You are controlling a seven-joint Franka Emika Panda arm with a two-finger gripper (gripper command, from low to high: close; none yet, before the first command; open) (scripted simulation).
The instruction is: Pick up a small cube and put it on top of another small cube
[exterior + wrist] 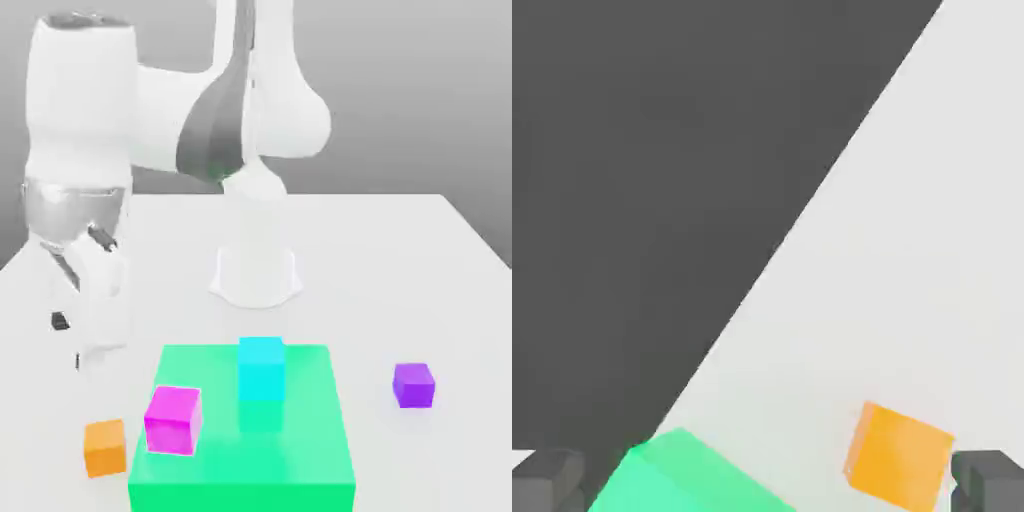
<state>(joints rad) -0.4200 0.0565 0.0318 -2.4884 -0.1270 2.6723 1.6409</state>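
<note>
The small orange cube (105, 446) lies on the white table near the front, at the exterior view's left, just beside the green slab. My gripper (85, 348) hangs above and behind it, clear of the table, with nothing in it. In the hand view the orange cube (898, 466) lies on the table below, near one of my dark fingertips (990, 482), and my gripper (770, 488) stands open. The small purple cube (413, 384) rests alone on the table at the exterior view's right.
A flat green slab (300, 450) lies at the front centre, and its corner (677, 480) also appears in the hand view. On it stand a larger magenta cube (173, 420) and a cyan block (261, 368). The arm's white base (256, 270) stands behind the slab.
</note>
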